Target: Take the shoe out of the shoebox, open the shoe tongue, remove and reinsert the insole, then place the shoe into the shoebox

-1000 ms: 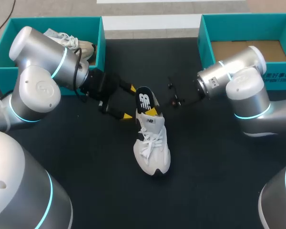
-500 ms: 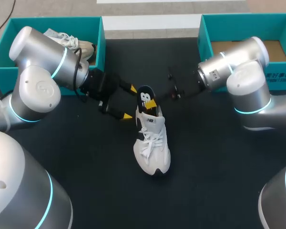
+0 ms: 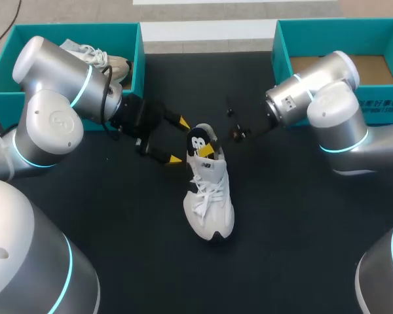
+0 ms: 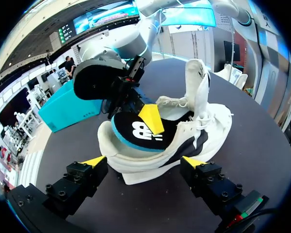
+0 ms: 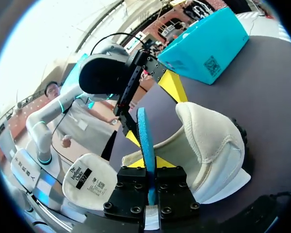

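A white shoe (image 3: 208,196) stands on the dark table, toe towards me. A black insole with a blue edge (image 3: 197,139) slants into its heel opening. My right gripper (image 3: 207,150) is shut on the insole; in the right wrist view the insole's blue edge (image 5: 145,131) rises from between my right gripper (image 5: 148,164), with the shoe's heel (image 5: 206,141) beside it. My left gripper (image 3: 178,140) stands open just left of the heel. In the left wrist view the shoe (image 4: 203,126) and insole (image 4: 133,131) lie ahead of the open left gripper (image 4: 143,161).
A teal shoebox (image 3: 139,65) at the back left holds a second white shoe (image 3: 98,60). Another teal shoebox (image 3: 280,59) at the back right has a brown cardboard floor. Both arms' links crowd the table's left and right sides.
My right arm has turned and shifted the insole slightly in the shoe's heel opening. The left arm and the shoe have stayed where they were.
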`<state>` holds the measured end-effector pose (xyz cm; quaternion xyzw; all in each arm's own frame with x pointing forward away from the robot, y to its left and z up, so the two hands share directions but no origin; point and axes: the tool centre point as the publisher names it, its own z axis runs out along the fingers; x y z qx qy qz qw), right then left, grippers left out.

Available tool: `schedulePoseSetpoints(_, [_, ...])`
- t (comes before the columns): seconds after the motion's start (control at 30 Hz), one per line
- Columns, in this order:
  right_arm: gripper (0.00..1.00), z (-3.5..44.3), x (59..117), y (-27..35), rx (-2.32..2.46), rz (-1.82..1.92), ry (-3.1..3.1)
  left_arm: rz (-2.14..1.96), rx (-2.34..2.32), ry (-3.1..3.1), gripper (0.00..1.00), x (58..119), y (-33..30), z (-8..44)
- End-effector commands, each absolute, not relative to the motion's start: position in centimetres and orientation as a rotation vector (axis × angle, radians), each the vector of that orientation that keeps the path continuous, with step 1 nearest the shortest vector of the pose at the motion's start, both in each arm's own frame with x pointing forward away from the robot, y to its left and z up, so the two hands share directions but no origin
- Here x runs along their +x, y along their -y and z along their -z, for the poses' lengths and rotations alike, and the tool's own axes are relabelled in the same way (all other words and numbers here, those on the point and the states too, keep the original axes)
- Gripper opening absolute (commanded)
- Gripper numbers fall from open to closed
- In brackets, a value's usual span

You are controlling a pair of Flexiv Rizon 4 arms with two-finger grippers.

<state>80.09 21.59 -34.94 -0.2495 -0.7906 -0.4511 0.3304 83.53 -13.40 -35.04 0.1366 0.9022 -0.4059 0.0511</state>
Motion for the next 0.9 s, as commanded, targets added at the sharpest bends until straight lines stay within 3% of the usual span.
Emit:
schedulePoseSetpoints(0.03, [0.00, 35.2, 78.9, -21.5, -0.680, 1.194, 2.066, 1.231, 0.415, -2.747, 1.00, 83.5, 13.5, 35.1])
schedulePoseSetpoints(0.17, [0.00, 34.7, 79.0, -21.3, -0.693, 1.195, 2.086, 1.231, 0.415, -2.747, 1.00, 83.5, 13.5, 35.1])
schedulePoseSetpoints(0.23, [0.19, 34.2, 79.4, -21.3, -0.689, 1.206, 2.106, 1.231, 0.415, -2.747, 1.00, 83.5, 13.5, 35.1])
schedulePoseSetpoints(0.33, [0.27, 33.5, 80.0, -21.3, -0.682, 1.215, 2.130, 1.231, 0.415, -2.747, 1.00, 83.5, 13.5, 35.1])
schedulePoseSetpoints(0.53, [0.18, 33.0, 81.3, -21.1, -0.666, 1.231, 2.161, 1.231, 0.415, -2.747, 1.00, 83.5, 13.5, 35.1])
schedulePoseSetpoints(0.6, [0.01, 33.1, 81.7, -21.1, -0.664, 1.236, 2.162, 1.231, 0.415, -2.747, 1.00, 83.5, 13.5, 35.1])
schedulePoseSetpoints(0.9, [0.00, 35.0, 80.5, -21.1, -0.697, 1.190, 2.107, 1.231, 0.415, -2.747, 1.00, 83.5, 13.5, 35.1])
